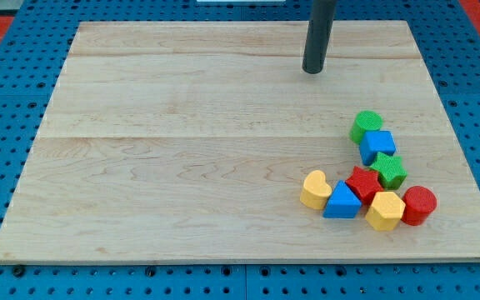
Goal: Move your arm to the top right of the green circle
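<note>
The green circle (365, 124) is a round green block at the top of a cluster on the right side of the wooden board (182, 142). My tip (312, 71) is the lower end of the dark rod near the view's top, up and to the left of the green circle, well apart from it. It touches no block.
Below the green circle lie a blue cube (377, 146), a green star (388, 170), a red star (362, 182), a yellow heart (314, 189), a blue triangle (342, 202), a yellow hexagon (384, 210) and a red cylinder (418, 204). A blue pegboard surrounds the board.
</note>
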{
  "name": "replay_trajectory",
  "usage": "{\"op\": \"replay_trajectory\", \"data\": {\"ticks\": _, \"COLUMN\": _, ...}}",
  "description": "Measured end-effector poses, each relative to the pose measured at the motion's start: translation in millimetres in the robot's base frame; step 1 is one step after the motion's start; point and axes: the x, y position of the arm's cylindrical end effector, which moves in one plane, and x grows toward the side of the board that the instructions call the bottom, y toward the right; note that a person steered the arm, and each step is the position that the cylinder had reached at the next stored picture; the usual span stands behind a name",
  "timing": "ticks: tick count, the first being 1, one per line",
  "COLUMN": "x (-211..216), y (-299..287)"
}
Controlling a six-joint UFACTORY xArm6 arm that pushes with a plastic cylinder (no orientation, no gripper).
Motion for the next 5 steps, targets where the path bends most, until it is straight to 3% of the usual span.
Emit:
{"op": "replay_trajectory", "data": {"ticks": 2, "x": -3.0, "y": -10.8}}
{"op": "replay_trajectory", "data": {"ticks": 4, "x": 79.6, "y": 120.4}}
{"op": "replay_trajectory", "data": {"ticks": 5, "x": 129.5, "y": 138.5}}
